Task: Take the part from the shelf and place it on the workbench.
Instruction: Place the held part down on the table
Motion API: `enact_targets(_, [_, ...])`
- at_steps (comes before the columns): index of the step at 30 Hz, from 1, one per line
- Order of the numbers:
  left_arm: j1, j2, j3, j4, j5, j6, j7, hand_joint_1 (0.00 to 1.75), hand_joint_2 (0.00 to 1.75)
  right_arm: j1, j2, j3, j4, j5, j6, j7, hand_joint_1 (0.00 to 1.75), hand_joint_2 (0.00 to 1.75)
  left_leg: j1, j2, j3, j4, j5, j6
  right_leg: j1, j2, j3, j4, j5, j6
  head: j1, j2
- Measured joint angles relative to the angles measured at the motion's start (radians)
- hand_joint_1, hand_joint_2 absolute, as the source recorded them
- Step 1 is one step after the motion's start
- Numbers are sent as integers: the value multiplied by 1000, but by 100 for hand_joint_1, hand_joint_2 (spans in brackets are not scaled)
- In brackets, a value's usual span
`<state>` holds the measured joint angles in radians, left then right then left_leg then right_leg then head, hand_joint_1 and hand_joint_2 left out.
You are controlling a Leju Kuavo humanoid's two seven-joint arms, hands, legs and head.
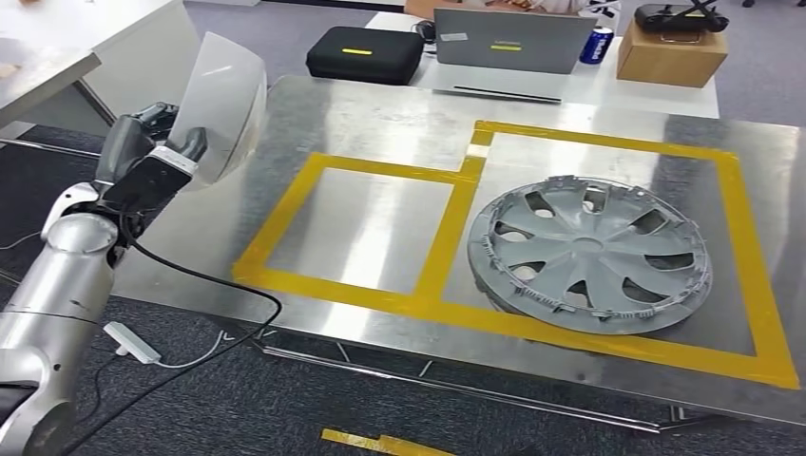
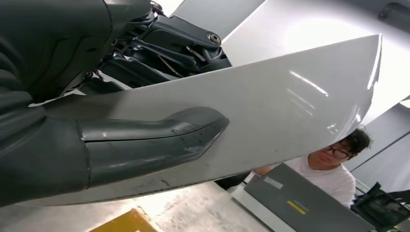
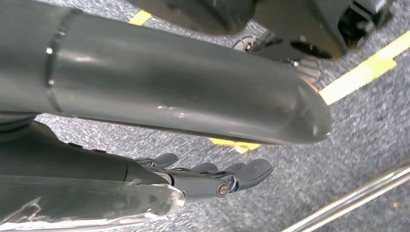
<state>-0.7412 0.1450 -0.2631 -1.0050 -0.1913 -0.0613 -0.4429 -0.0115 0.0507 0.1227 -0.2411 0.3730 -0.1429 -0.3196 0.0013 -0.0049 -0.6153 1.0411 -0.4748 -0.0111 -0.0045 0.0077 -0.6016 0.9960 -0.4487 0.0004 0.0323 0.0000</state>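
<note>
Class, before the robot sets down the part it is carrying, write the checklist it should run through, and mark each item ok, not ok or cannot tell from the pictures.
1. Part held: left hand grips the curved white panel, thumb across its face. Ok.
2. Panel over the workbench: it hangs at the bench's left edge, not yet over a marked square. Not ok.
3. Left taped square free: bare metal inside the yellow tape. Ok.
4. Right square: holds the grey wheel cover; avoid it. Ok.
5. Right hand: hangs over the carpet, holding nothing. Ok.
6. Grip firmness: cannot tell.
</note>
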Motion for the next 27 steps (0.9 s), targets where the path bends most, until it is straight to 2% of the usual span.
enact_targets(1, [-2, 2, 0, 5, 0, 1, 0, 175, 175, 0, 0, 0, 0, -1, 0, 0, 0, 0, 1, 0, -20, 46, -28, -4, -1, 0, 1, -2, 1, -3, -1, 0])
enact_targets(3, [-2, 4, 1, 18, -2, 2, 0, 175, 175, 2, -1, 0, 0, -4, -1, 0, 0, 0, 4, 0, -80, 174, -87, -11, -1, 0, 1, -2, 0, -7, -3, 0])
enact_targets(4, [0, 5, 1, 24, -3, 3, 0, 175, 175, 3, -1, 0, 0, -4, -1, 0, 0, 0, 5, 0, -103, 220, -99, -13, -1, 0, 2, -1, 0, -7, -3, 0])
enact_targets(5, [1, 5, 1, 29, -5, 3, 0, 175, 175, 5, -1, 0, 0, -5, -1, 0, 0, 0, 6, 0, -111, 233, -92, -14, -1, 0, 2, 0, -1, -7, -3, 0])
enact_targets(6, [2, 6, 1, 33, -6, 3, 0, 175, 175, 6, -1, 0, 0, -5, -1, -1, 0, 0, 8, 0, -101, 211, -67, -15, -1, -1, 2, 1, -1, -6, -3, 0])
enact_targets(8, [-1, 6, 2, 37, -7, 4, 0, 175, 175, 7, -1, 0, 0, -6, -1, -1, 0, 0, 10, 1, -44, 93, 1, -12, -1, 0, 3, 4, -4, -2, -3, 0])
enact_targets(9, [-3, 6, 2, 38, -7, 4, 0, 175, 175, 6, -1, 0, 0, -6, -1, -1, 0, 0, 10, 1, -15, 34, 20, -9, 1, 0, 2, 7, -5, 1, -3, 0])
enact_targets(11, [-6, 6, 2, 41, -7, 5, 0, 175, 175, 7, -1, 0, 0, -7, -1, -2, 0, 0, 6, 2, 10, -21, 26, 1, 3, 0, -3, 11, -7, 11, -2, 0])
enact_targets(14, [-7, 5, 3, 45, -7, 7, 0, 175, 175, 9, -3, 0, 0, -10, -2, -3, 0, 0, 6, 2, 11, -29, 27, 19, 1, -1, -13, 18, -13, 27, -1, 0])
enact_targets(16, [-8, 4, 3, 46, -7, 8, 0, 175, 175, 9, -6, 0, 0, -12, -3, -4, 0, 0, 9, 2, 13, -33, 30, 31, -1, -2, -48, 86, -53, 35, 3, 0])
enact_targets(18, [-8, 2, 4, 48, -7, 8, 0, 175, 175, 10, -7, 0, 0, -13, -3, -5, 0, 0, 8, 2, 13, -33, 29, 36, -3, -2, -112, 221, -112, 41, 6, 0])
enact_targets(19, [-7, 2, 4, 49, -7, 8, 0, 175, 175, 11, -7, 0, 0, -13, -3, -5, 0, 0, 7, 2, 12, -32, 29, 37, -3, -2, -139, 275, -129, 42, 6, 0])
enact_targets(20, [-5, 2, 4, 51, -7, 9, 0, 175, 175, 12, -7, 0, 0, -14, -3, -5, 0, 0, 6, 2, 12, -32, 29, 37, -4, -2, -152, 298, -128, 42, 6, 0])
enact_targets(21, [-4, 1, 4, 53, -7, 9, 0, 175, 175, 12, -8, 0, 0, -14, -3, -5, 0, 0, 5, 1, 13, -32, 29, 37, -4, -2, -144, 278, -108, 41, 6, 0])
enact_targets(23, [-4, 2, 5, 56, -7, 9, 0, 175, 175, 12, -10, 0, 0, -15, -4, -6, 0, 0, 5, 0, 15, -31, 27, 34, -4, -2, -82, 150, -44, 35, 6, 0])
enact_targets(24, [-4, 2, 6, 56, -7, 10, 0, 175, 175, 11, -11, 0, 0, -16, -5, -6, 0, 0, 3, 0, 14, -30, 26, 31, -3, -2, -46, 83, -22, 32, 6, 0])
enact_targets(25, [-4, 3, 8, 57, -7, 10, -1, 175, 175, 11, -12, 0, 0, -16, -6, -7, 0, 0, 1, 0, 13, -29, 25, 27, -2, -2, -21, 39, -12, 28, 5, 0])
enact_targets(27, [-2, 5, 10, 60, -6, 7, -4, 175, 175, 13, -13, 0, 0, -16, -7, -8, 0, 0, -1, 0, 10, -28, 27, 18, 2, -1, -5, 14, -12, 22, 4, 0])
